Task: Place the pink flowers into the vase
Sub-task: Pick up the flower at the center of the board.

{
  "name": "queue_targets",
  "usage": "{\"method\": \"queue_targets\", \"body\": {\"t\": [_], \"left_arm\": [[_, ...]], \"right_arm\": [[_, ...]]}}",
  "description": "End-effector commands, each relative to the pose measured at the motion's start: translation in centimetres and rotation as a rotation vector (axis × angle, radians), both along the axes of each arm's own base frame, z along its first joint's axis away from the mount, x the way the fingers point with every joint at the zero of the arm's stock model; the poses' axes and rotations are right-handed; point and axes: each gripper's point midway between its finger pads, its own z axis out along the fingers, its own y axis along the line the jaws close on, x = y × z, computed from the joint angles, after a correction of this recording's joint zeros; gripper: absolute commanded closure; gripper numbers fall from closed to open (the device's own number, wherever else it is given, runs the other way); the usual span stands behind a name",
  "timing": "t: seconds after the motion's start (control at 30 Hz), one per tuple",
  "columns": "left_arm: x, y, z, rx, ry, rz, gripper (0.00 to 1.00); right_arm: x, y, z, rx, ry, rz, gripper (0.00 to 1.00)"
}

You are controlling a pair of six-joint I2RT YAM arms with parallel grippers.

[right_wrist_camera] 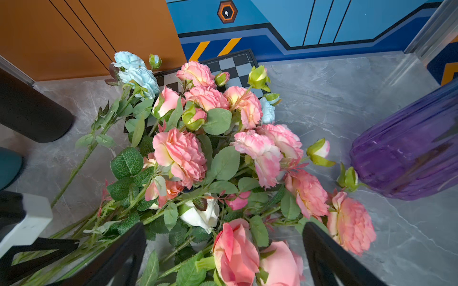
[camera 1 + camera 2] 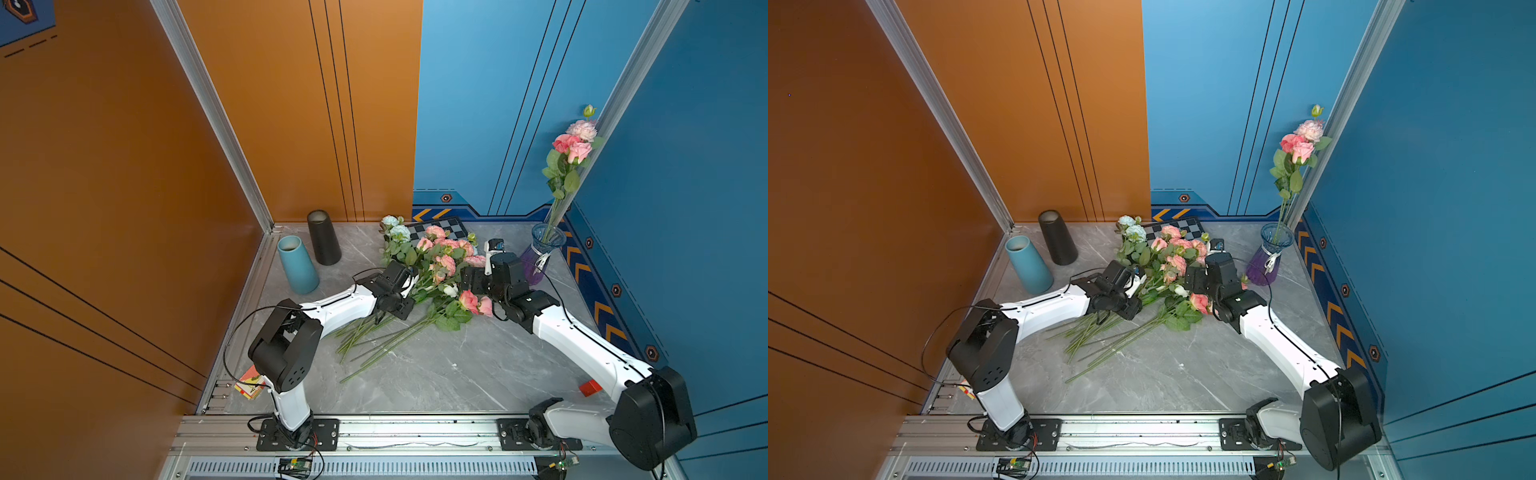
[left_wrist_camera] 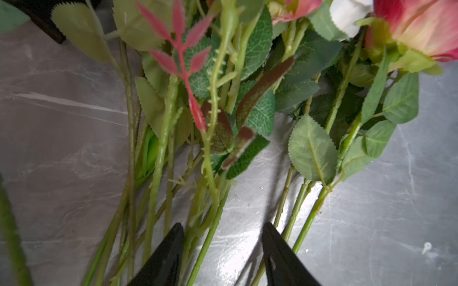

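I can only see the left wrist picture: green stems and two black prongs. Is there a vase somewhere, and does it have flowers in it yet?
Observer: Yes, a purple glass vase stands near the blue wall, with a few pink blooms already standing in it.
Operator: Are many left?
Observer: A whole pile of pink flowers lies on the table, with pale blue blooms at its far end.
Operator: And the other arm?
Observer: The right gripper hangs open over the flower heads, holding nothing.

Flower pile [image 2: 446, 264] lay central on table [image 2: 457, 374], heads on board [image 2: 448, 227] behind. Vase [image 2: 536, 268] stood right of it, stems [image 2: 557, 208] inside; two cylinders [image 2: 298, 265] rear left.
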Motion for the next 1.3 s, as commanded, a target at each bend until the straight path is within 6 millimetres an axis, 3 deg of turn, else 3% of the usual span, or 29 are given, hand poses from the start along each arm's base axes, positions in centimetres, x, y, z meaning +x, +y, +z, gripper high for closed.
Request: {"method": "queue_targets", "body": {"t": [0.0,0.2,0.57,0.8,1.0,1.27], "left_arm": [[1.0,0.5,0.3,0.004,-0.005,0.030,0.49],[1.8,1.3,0.6,-0.008,-0.013,0.057,0.51],[1.8,1.2,-0.9,-0.015,0.035,0.057,0.60],[2.1,0.7,-1.1,-0.028,0.047,0.049,0.75],[2.5,0.2,0.4,-0.063,0.026,0.042,0.87],[3.7,0.0,4.3,-0.149,-0.025,0.031,0.90]], "right_arm": [[-0.7,0.1,-0.1,0.014,0.008,0.007,0.00],[-0.5,0.5,-0.9,0.034,0.022,0.010,0.00],[-0.3,0.9,-1.4,0.042,0.032,0.014,0.00],[-0.5,1.1,-1.8,0.047,0.040,0.016,0.00],[-0.5,1.4,-2.0,0.049,0.046,0.024,0.00],[-0.5,2.5,-2.2,0.052,0.053,0.046,0.00]]}}
